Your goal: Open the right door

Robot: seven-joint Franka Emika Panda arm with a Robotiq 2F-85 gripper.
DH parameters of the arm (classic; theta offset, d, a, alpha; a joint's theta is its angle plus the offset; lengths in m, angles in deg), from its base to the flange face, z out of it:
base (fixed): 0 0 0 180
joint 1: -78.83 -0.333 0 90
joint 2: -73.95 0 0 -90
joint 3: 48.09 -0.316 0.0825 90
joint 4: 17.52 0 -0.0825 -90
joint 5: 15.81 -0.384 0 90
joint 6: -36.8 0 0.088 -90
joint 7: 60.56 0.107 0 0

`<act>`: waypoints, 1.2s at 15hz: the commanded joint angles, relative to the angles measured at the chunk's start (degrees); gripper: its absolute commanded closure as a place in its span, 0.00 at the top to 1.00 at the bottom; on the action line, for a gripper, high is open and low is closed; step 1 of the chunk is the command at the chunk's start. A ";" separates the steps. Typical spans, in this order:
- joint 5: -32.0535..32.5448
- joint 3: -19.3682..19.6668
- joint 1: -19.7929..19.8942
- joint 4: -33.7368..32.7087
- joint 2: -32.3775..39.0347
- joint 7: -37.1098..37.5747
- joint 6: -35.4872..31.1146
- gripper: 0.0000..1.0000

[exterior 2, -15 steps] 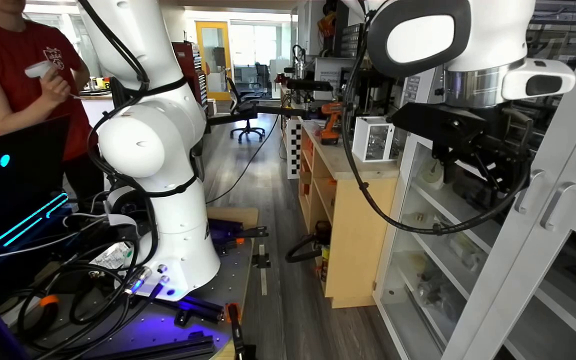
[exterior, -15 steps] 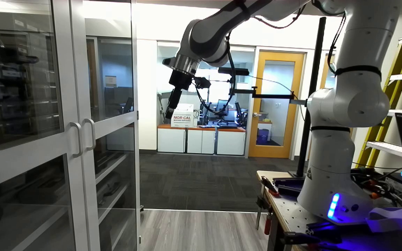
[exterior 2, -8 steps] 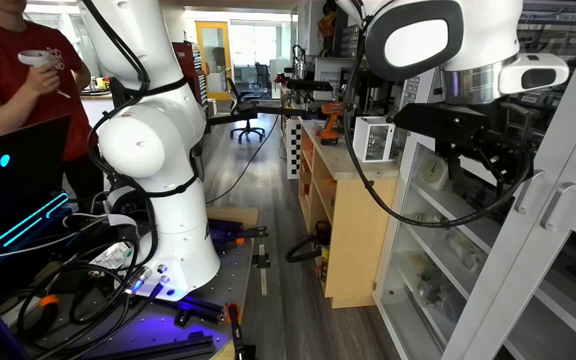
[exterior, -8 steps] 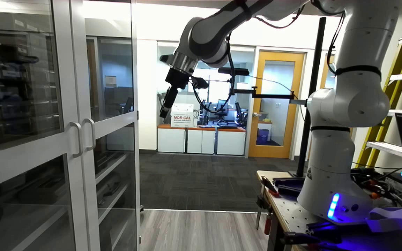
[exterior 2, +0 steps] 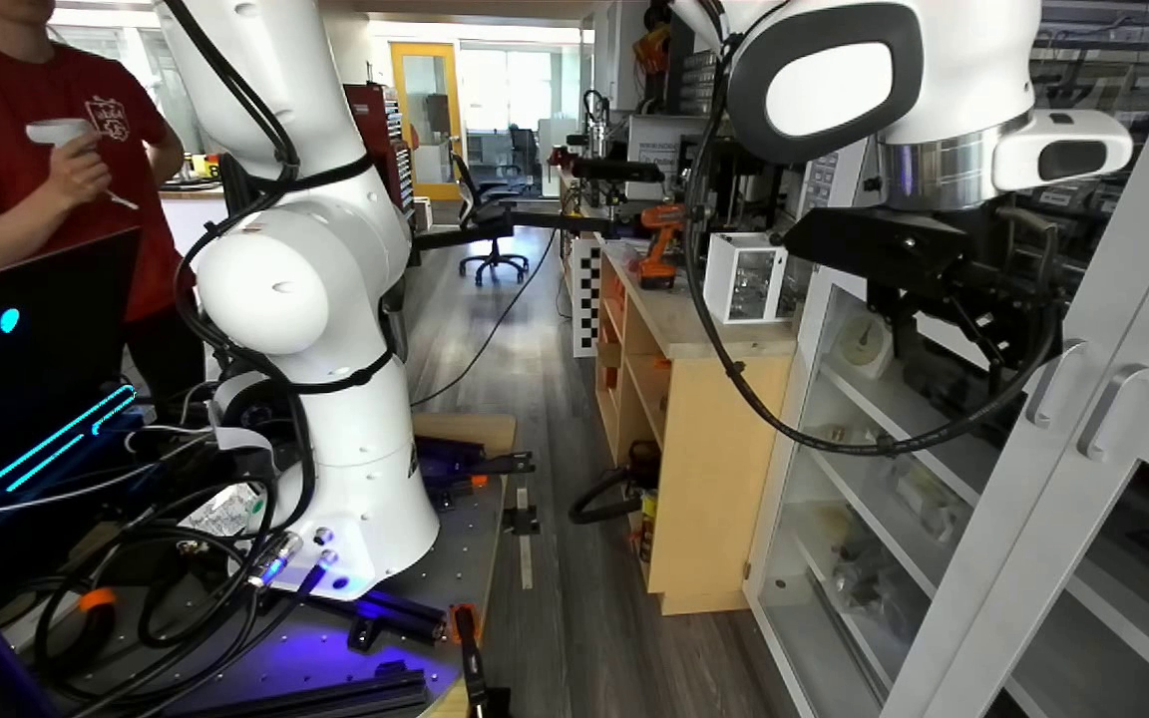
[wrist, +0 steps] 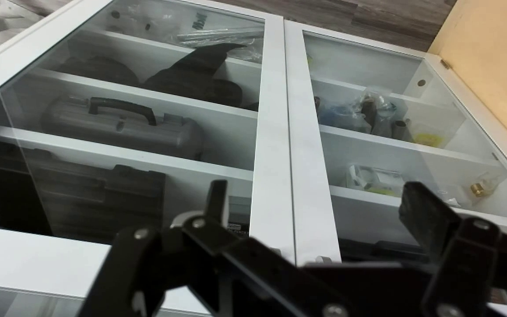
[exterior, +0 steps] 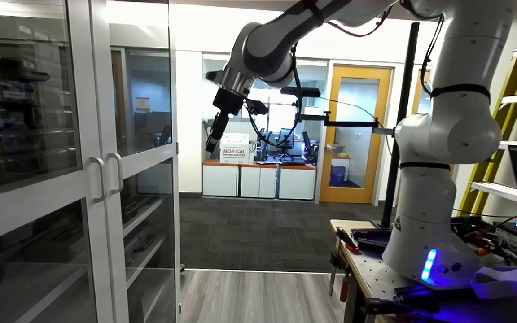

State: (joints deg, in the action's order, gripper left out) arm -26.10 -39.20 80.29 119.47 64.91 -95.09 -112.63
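The right door (exterior: 148,159) is a shut, tall glass-paned cabinet door with a pale metal frame. It is the nearer door in an exterior view (exterior 2: 1028,598) and lies left of the seam in the wrist view (wrist: 273,132). Its silver bar handle (exterior: 120,172) is on its left edge and also shows in an exterior view (exterior 2: 1105,411). In the wrist view only a grey end of the handle (wrist: 276,250) shows; my gripper hides the rest. My gripper (wrist: 317,198) is open and empty, spanning both door stiles in that view. In an exterior view it (exterior: 211,144) hangs apart from the cabinet.
The twin left door (wrist: 310,132), also shut, has its own handle (exterior: 99,179) close beside. A wooden shelf unit (exterior 2: 719,479) adjoins the cabinet. A black cable (exterior 2: 814,439) loops under my wrist. A person (exterior 2: 36,150) stands behind the robot's bench (exterior: 366,269).
My gripper has shifted slightly toward the cabinet, with most motion in the earlier half second; since then it is nearly still. The doors have not moved. The person's hand moved a little.
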 commanded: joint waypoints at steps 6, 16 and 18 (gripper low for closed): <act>-4.42 -0.91 -1.80 -0.60 4.13 -1.05 -7.07 1.00; -14.77 -3.57 -3.68 -8.51 14.00 -6.46 -14.16 1.00; -16.01 -4.18 -3.54 -11.63 16.89 -7.65 -14.61 1.00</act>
State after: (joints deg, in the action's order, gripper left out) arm -38.83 -42.60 76.69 112.57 77.40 -99.39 -125.58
